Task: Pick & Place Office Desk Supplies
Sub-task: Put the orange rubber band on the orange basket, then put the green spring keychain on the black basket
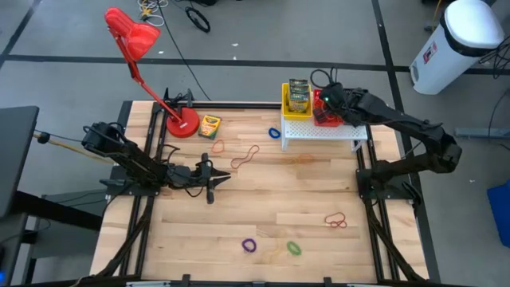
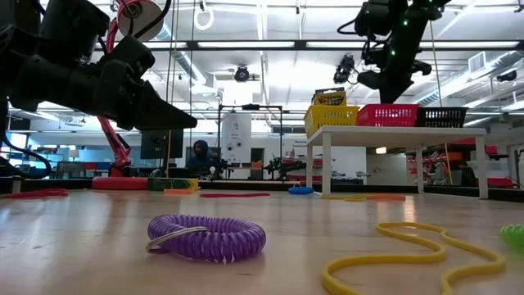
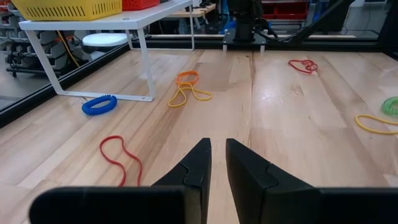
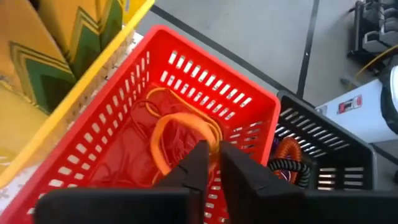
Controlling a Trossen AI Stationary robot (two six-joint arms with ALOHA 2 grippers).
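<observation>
On a white shelf [image 1: 335, 134] at the far right stand a yellow basket [image 1: 287, 105] with crayon boxes [image 1: 299, 96], a red basket [image 4: 118, 118] and a black basket [image 4: 323, 155]. My right gripper [image 4: 214, 149] hovers over the red basket, slanting down, its fingers a narrow gap apart. An orange rubber band [image 4: 171, 124] hangs at the fingertips over other bands. My left gripper [image 3: 217, 144] rests low at the table's left, narrowly open and with nothing between its fingers. Another crayon box [image 1: 209, 126] lies flat by the lamp base. Loose bands lie flat on the table: blue [image 1: 274, 132], red [image 1: 336, 219], purple [image 1: 250, 245]. My right gripper stands just above the orange band's near part [image 4: 208, 138], which runs up to the fingertips. The rest of the band hangs slack above the red basket's floor.
A red desk lamp [image 1: 182, 123] stands at the far left. More bands lie on the wood: red [image 3: 118, 155], orange and yellow [image 3: 186, 87], green [image 1: 294, 248]. An orange coil [image 4: 287, 152] sits in the black basket. The table's middle is bare wood.
</observation>
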